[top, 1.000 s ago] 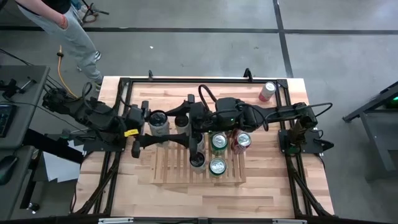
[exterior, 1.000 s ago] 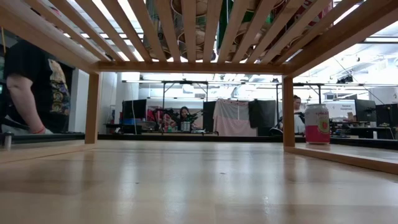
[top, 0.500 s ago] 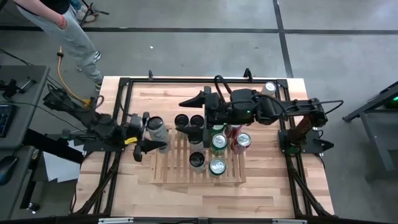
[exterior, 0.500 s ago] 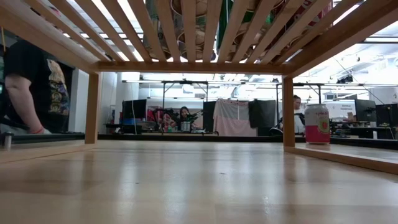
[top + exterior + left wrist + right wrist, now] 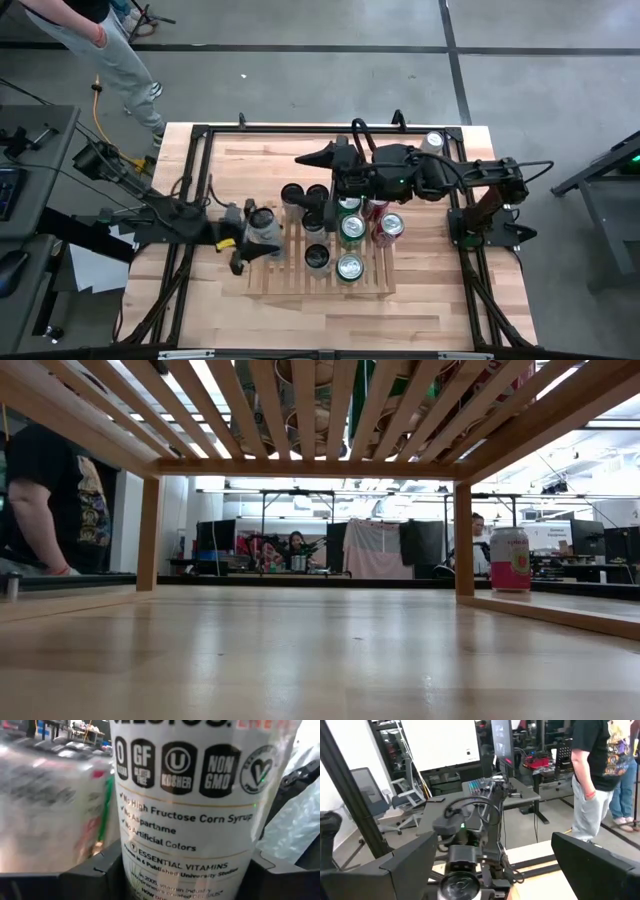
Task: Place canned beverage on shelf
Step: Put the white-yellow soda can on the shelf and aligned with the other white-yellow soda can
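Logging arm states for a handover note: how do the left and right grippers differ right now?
The left gripper is shut on a white can at the shelf's left edge; the right gripper is open and holds nothing. The left is low at the shelf side; the right is over the shelf's back row. Both are over the table.

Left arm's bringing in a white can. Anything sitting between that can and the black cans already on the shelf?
In the high view, only bare slats of the shelf separate the white can, held by the left gripper at the shelf's left edge, from the black cans.

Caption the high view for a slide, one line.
Left gripper brings a white can to the slatted shelf; open right gripper hovers over the cans already placed.
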